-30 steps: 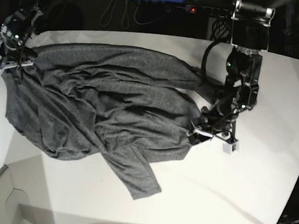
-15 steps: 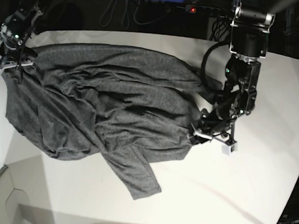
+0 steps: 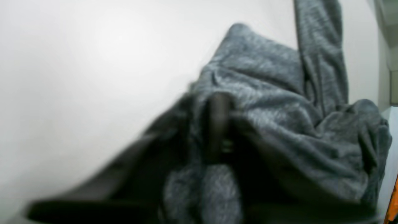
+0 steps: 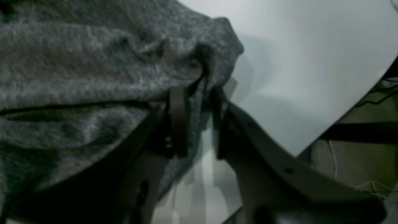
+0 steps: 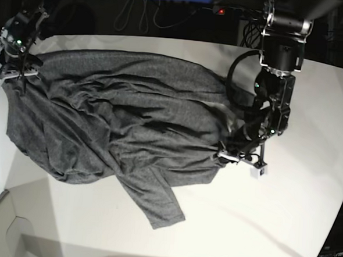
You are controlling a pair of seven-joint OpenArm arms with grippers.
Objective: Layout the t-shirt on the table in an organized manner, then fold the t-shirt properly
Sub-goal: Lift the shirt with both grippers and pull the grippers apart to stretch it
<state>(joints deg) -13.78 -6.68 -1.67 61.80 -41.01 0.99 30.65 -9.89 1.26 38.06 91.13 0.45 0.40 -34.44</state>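
A crumpled grey shirt (image 5: 119,125) lies spread across the white bench (image 5: 282,217), one long sleeve trailing toward the near edge, as two robot arms work at opposite ends. At the shirt's far corner, near the bench's curved rim, the right gripper (image 4: 199,102) has its jaws part open around a pinch of knit; the wrist view shows cloth bunched between the two dark fingers, with bare bench beyond. On the other side, the left gripper (image 5: 238,157) sits low at the shirt's edge. Its blurred wrist view shows the jaws drawn together on a fold of fabric, with cloth heaped around the tips, so the hold looks real, though how much cloth is caught cannot be told.

The two grips being taken at opposite edges appear meant to let the arms pull the fabric taut and flatten it. Judging by the deep wrinkles across the body and the skewed sleeve, the laying-out stage is far from done and no folding has begun. A thin pinch of soft knit could slip free under tension.
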